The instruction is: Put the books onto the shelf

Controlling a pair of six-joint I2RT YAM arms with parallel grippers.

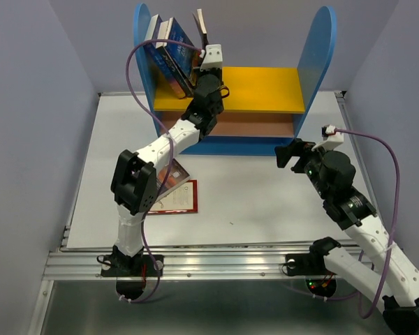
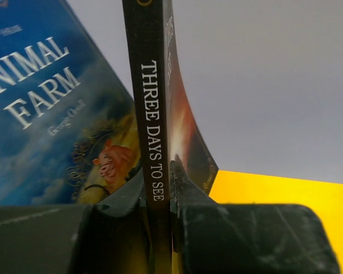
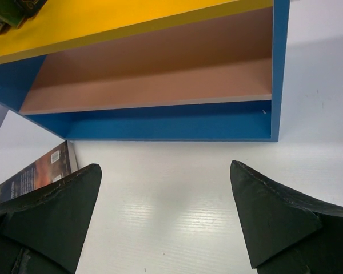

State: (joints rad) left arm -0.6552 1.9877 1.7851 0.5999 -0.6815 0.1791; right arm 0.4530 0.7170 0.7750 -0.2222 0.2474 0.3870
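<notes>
The shelf (image 1: pixel 265 89) stands at the back of the table, with blue side panels and a yellow upper board (image 2: pixel 286 194). My left gripper (image 2: pixel 158 177) is shut on the spine of a dark brown book, "Three Days to See" (image 2: pixel 151 114). It holds the book upright over the left part of the upper board (image 1: pixel 200 24). Beside it, several books (image 1: pixel 169 52) lean against the left panel; the nearest is the blue "Animal Farm" (image 2: pixel 46 114). My right gripper (image 3: pixel 166 188) is open and empty, high over the table in front of the shelf's lower board (image 3: pixel 160 85).
Two books lie on the white table (image 1: pixel 251 202) under my left arm: a white one with a red border (image 1: pixel 178 197) and a dark one (image 3: pixel 37 171) partly beneath the arm. The shelf's right panel (image 1: pixel 320 49) rises tall.
</notes>
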